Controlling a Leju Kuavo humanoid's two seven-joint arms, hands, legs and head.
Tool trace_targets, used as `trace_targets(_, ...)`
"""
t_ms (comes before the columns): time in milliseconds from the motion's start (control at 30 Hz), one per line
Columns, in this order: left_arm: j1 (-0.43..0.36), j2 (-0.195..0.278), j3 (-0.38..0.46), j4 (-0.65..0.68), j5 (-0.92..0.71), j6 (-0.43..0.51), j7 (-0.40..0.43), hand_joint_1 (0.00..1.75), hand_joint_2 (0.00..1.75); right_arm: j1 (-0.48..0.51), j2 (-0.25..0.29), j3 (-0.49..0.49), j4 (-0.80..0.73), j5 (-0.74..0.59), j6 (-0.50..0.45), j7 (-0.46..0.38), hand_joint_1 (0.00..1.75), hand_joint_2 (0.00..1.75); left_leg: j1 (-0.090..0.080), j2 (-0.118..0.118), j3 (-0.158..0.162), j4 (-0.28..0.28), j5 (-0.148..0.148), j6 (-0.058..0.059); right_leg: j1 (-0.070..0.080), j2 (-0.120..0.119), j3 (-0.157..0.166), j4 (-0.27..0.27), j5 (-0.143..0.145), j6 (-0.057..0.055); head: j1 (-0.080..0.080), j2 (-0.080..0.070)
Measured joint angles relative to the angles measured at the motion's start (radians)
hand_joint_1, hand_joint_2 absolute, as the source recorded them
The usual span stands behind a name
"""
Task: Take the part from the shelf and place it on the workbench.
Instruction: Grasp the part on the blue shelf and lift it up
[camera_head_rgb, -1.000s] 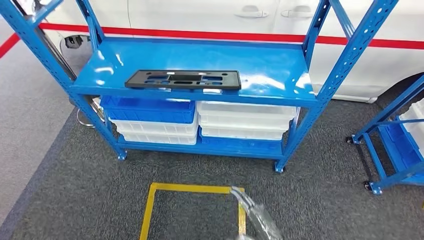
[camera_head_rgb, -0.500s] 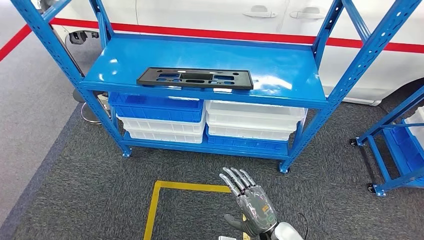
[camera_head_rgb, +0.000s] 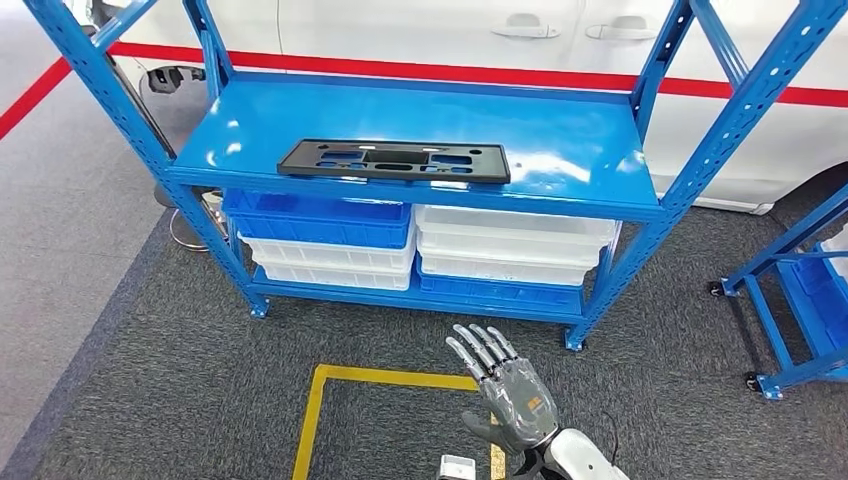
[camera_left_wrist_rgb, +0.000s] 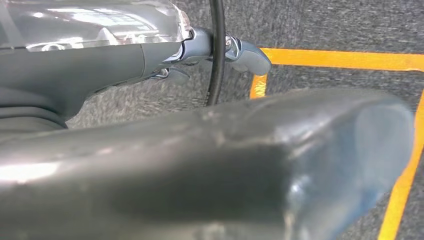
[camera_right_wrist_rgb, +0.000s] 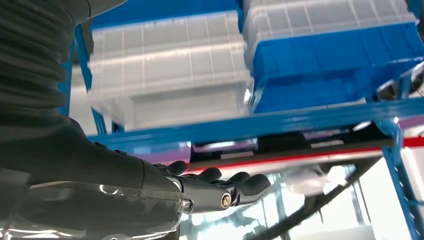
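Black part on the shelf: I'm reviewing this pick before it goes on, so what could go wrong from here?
1. The black part lies flat near the front edge of the blue shelf; a sliding touch may push it back or tip it off.
2. The right robot hand is open and low, far below the part; while rising it could hit the shelf's front lip.
3. The part is long, so a one-handed hold off centre may let it tilt.

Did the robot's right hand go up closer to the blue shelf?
Yes. The right hand has risen from the bottom edge of the head view, past the yellow floor tape, toward the blue shelf holding the black part.
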Motion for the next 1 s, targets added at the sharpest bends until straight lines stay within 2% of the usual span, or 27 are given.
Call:
trace_targets(33, -0.002, 0.000, 0.006, -0.001, -0.004, -0.003, -0.003, 0.00, 0.00, 0.000, 0.000, -0.004, 0.000, -0.031, 0.019, -0.003, 0.00, 1.75, -0.002, 0.000, 0.009, -0.023, -0.003, 0.008, 0.002, 0.000, 0.003, 0.001, -0.001, 0.008, 0.000, 0.000)
trace_targets(100, -0.006, 0.000, 0.023, -0.002, -0.015, -0.008, -0.009, 0.00, 0.00, 0.002, 0.000, -0.013, -0.007, -0.093, 0.061, -0.012, 0.00, 1.75, -0.004, -0.003, 0.017, -0.029, -0.012, 0.029, 0.002, 0.000, 0.009, 0.004, 0.002, 0.021, 0.000, 0.000)
trace_targets(167, -0.008, 0.000, 0.041, -0.002, -0.027, -0.015, -0.016, 0.00, 0.00, 0.003, 0.000, -0.019, -0.022, -0.148, 0.104, -0.022, 0.00, 1.75, -0.004, -0.006, 0.035, -0.035, -0.016, 0.045, -0.002, 0.002, 0.003, 0.036, -0.007, 0.027, 0.000, 0.000)
trace_targets(200, -0.010, 0.001, 0.050, -0.002, -0.033, -0.017, -0.021, 0.00, 0.00, 0.003, 0.002, -0.022, -0.031, -0.171, 0.125, -0.026, 0.00, 1.75, -0.005, -0.007, 0.046, -0.037, -0.019, 0.051, -0.003, 0.003, -0.016, 0.074, -0.023, 0.028, 0.000, 0.000)
trace_targets(233, -0.012, 0.002, 0.059, -0.002, -0.040, -0.019, -0.025, 0.00, 0.00, 0.003, 0.004, -0.027, -0.039, -0.193, 0.145, -0.031, 0.00, 1.75, -0.006, -0.007, 0.052, -0.039, -0.023, 0.057, -0.002, 0.004, -0.049, 0.130, -0.045, 0.027, 0.000, 0.000)
trace_targets(300, -0.017, 0.003, 0.074, -0.002, -0.054, -0.020, -0.033, 0.00, 0.00, 0.008, 0.007, -0.033, -0.048, -0.222, 0.179, -0.040, 0.00, 1.75, -0.012, -0.009, 0.065, -0.039, -0.035, 0.064, 0.002, 0.006, -0.137, 0.254, -0.087, 0.026, 0.000, 0.000)
trace_targets(333, -0.018, 0.003, 0.082, -0.002, -0.061, -0.020, -0.036, 0.00, 0.00, 0.011, 0.008, -0.035, -0.052, -0.224, 0.188, -0.043, 0.00, 1.75, -0.016, -0.011, 0.074, -0.039, -0.043, 0.065, 0.004, 0.006, -0.172, 0.289, -0.092, 0.023, 0.000, 0.000)
trace_targets(367, -0.019, 0.003, 0.088, -0.002, -0.068, -0.018, -0.039, 0.00, 0.00, 0.012, 0.008, -0.035, -0.057, -0.218, 0.191, -0.045, 0.00, 1.75, -0.020, -0.013, 0.086, -0.039, -0.053, 0.066, 0.008, 0.006, -0.192, 0.290, -0.079, 0.017, 0.000, 0.000)
trace_targets(400, -0.019, 0.003, 0.095, -0.002, -0.073, -0.016, -0.040, 0.00, 0.00, 0.012, 0.008, -0.035, -0.063, -0.206, 0.191, -0.046, 0.00, 1.75, -0.023, -0.015, 0.100, -0.039, -0.063, 0.066, 0.014, 0.007, -0.194, 0.256, -0.048, 0.008, 0.000, 0.000)
trace_targets(467, -0.022, 0.002, 0.107, 0.000, -0.079, -0.013, -0.041, 0.00, 0.00, 0.012, 0.008, -0.034, -0.074, -0.181, 0.186, -0.044, 0.00, 1.75, -0.029, -0.015, 0.130, -0.040, -0.088, 0.066, 0.031, 0.011, -0.172, 0.137, 0.048, -0.021, 0.000, 0.000)
trace_targets(500, -0.025, 0.001, 0.113, 0.002, -0.080, -0.011, -0.040, 0.00, 0.00, 0.012, 0.008, -0.033, -0.076, -0.173, 0.184, -0.042, 0.00, 1.75, -0.031, -0.017, 0.140, -0.041, -0.099, 0.064, 0.038, 0.014, -0.160, 0.089, 0.080, -0.034, 0.000, 0.000)
trace_targets(533, -0.027, 0.001, 0.116, 0.004, -0.081, -0.010, -0.040, 0.00, 0.00, 0.012, 0.009, -0.032, -0.079, -0.169, 0.183, -0.040, 0.00, 1.75, -0.031, -0.017, 0.148, -0.045, -0.109, 0.060, 0.044, 0.015, -0.151, 0.058, 0.099, -0.042, -0.001, 0.000)
trace_targets(567, -0.029, 0.000, 0.119, 0.006, -0.082, -0.009, -0.040, 0.00, 0.00, 0.012, 0.009, -0.031, -0.081, -0.164, 0.181, -0.038, 0.00, 1.75, -0.030, -0.017, 0.157, -0.045, -0.112, 0.056, 0.048, 0.016, -0.145, 0.046, 0.099, -0.046, -0.001, 0.000)
trace_targets(633, -0.033, 0.001, 0.125, 0.007, -0.084, -0.006, -0.038, 0.00, 0.00, 0.009, 0.009, -0.030, -0.086, -0.154, 0.177, -0.033, 0.00, 1.75, -0.029, -0.014, 0.163, -0.027, -0.098, 0.046, 0.045, 0.016, -0.115, 0.025, 0.086, -0.048, -0.001, 0.000)
trace_targets(667, -0.035, 0.002, 0.129, 0.007, -0.085, -0.004, -0.037, 0.00, 0.00, 0.006, 0.007, -0.030, -0.087, -0.150, 0.174, -0.031, 0.00, 1.75, -0.029, -0.012, 0.151, 0.012, -0.081, 0.041, 0.041, 0.016, -0.095, 0.011, 0.080, -0.051, -0.001, 0.000)
trace_targets(700, -0.038, 0.003, 0.132, 0.008, -0.086, -0.001, -0.037, 0.00, 0.00, 0.004, 0.006, -0.030, -0.088, -0.146, 0.171, -0.029, 0.00, 1.75, -0.028, -0.011, 0.123, 0.065, -0.071, 0.034, 0.035, 0.015, -0.073, -0.001, 0.073, -0.053, -0.001, 0.000)
trace_targets(733, -0.041, 0.003, 0.135, 0.010, -0.087, 0.001, -0.036, 0.00, 0.00, 0.003, 0.004, -0.030, -0.089, -0.143, 0.169, -0.028, 0.00, 1.75, -0.024, -0.010, 0.083, 0.127, -0.074, 0.027, 0.031, 0.013, -0.053, -0.011, 0.064, -0.053, -0.001, 0.000)
trace_targets(767, -0.042, 0.003, 0.137, 0.011, -0.088, 0.002, -0.035, 0.00, 0.00, 0.001, 0.003, -0.029, -0.089, -0.142, 0.167, -0.027, 0.00, 1.75, -0.021, -0.009, 0.039, 0.182, -0.094, 0.019, 0.027, 0.012, -0.036, -0.017, 0.054, -0.052, -0.001, 0.000)
trace_targets(800, -0.042, 0.003, 0.139, 0.012, -0.090, 0.003, -0.033, 0.00, 0.00, 0.000, 0.003, -0.029, -0.089, -0.141, 0.166, -0.026, 0.00, 1.75, -0.016, -0.009, -0.003, 0.218, -0.130, 0.011, 0.024, 0.012, -0.021, -0.019, 0.042, -0.050, -0.001, 0.000)
trace_targets(833, -0.041, 0.004, 0.142, 0.012, -0.091, 0.004, -0.032, 0.00, 0.00, 0.000, 0.003, -0.029, -0.089, -0.140, 0.165, -0.024, 0.00, 1.75, -0.012, -0.008, -0.035, 0.233, -0.167, 0.005, 0.021, 0.013, -0.005, -0.020, 0.030, -0.046, -0.001, 0.000)
trace_targets(867, -0.039, 0.005, 0.145, 0.012, -0.092, 0.005, -0.031, 0.00, 0.00, 0.000, 0.003, -0.029, -0.089, -0.137, 0.162, -0.022, 0.00, 1.75, -0.008, -0.007, -0.056, 0.224, -0.188, 0.000, 0.017, 0.014, 0.011, -0.020, 0.017, -0.042, -0.001, 0.000)
trace_targets(900, -0.039, 0.007, 0.147, 0.013, -0.094, 0.007, -0.030, 0.00, 0.00, 0.000, 0.003, -0.029, -0.089, -0.133, 0.158, -0.021, 0.00, 1.75, -0.005, -0.006, -0.066, 0.192, -0.183, -0.005, 0.014, 0.014, 0.029, -0.020, 0.003, -0.036, -0.001, 0.000)
trace_targets(933, -0.038, 0.009, 0.151, 0.013, -0.096, 0.009, -0.029, 0.00, 0.00, 0.000, 0.003, -0.028, -0.089, -0.129, 0.150, -0.020, 0.00, 1.75, -0.002, -0.004, -0.068, 0.142, -0.143, -0.009, 0.010, 0.014, 0.046, -0.019, -0.011, -0.030, -0.001, 0.000)
trace_targets(967, -0.037, 0.010, 0.154, 0.015, -0.097, 0.011, -0.029, 0.00, 0.00, 0.000, 0.003, -0.028, -0.089, -0.126, 0.141, -0.021, 0.00, 1.75, 0.001, -0.002, -0.070, 0.083, -0.075, -0.011, 0.008, 0.014, 0.061, -0.017, -0.025, -0.024, -0.001, 0.000)
trace_targets(1000, -0.036, 0.010, 0.157, 0.018, -0.099, 0.013, -0.028, 0.00, 0.00, 0.000, 0.003, -0.028, -0.089, -0.123, 0.132, -0.022, 0.00, 1.75, 0.002, 0.001, -0.070, 0.038, -0.015, -0.008, 0.007, 0.015, 0.072, -0.013, -0.039, -0.017, -0.001, 0.000)
